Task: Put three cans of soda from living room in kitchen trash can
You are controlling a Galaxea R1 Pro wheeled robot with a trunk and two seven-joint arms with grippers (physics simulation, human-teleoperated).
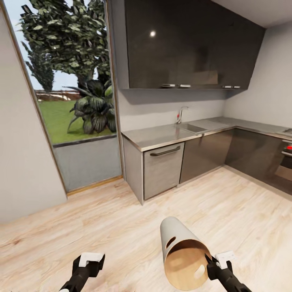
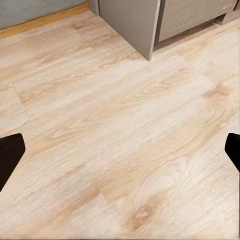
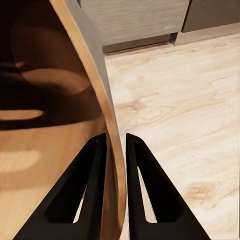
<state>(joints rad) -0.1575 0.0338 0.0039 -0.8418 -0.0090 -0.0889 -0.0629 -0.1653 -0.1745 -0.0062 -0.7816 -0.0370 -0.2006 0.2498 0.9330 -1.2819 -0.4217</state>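
The right gripper point(image 3: 116, 145) has its jaws pinched on the rim of the tash can point(image 1: 178, 243), held tilted above the pale wood floor point(image 1: 101, 227) (open mouth toward the robot). The left gripper point(image 1: 88, 263) jaws are spread wide, holding nothing.

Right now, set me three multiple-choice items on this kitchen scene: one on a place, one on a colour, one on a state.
1. Where does the right gripper hold the bin?
A. base
B. rim wall
C. handle cut-out

2. What colour is the bin's inside?
A. brown
B. white
C. blue

3. How do the left gripper's jaws stand?
A. shut on a can
B. shut, empty
C. open, empty

Key: 1 B, one finger sits inside the wall and one outside in the right wrist view. 2 A, the head view looks into its tilted brown mouth. 3 C, the jaws sit far apart over bare floor.
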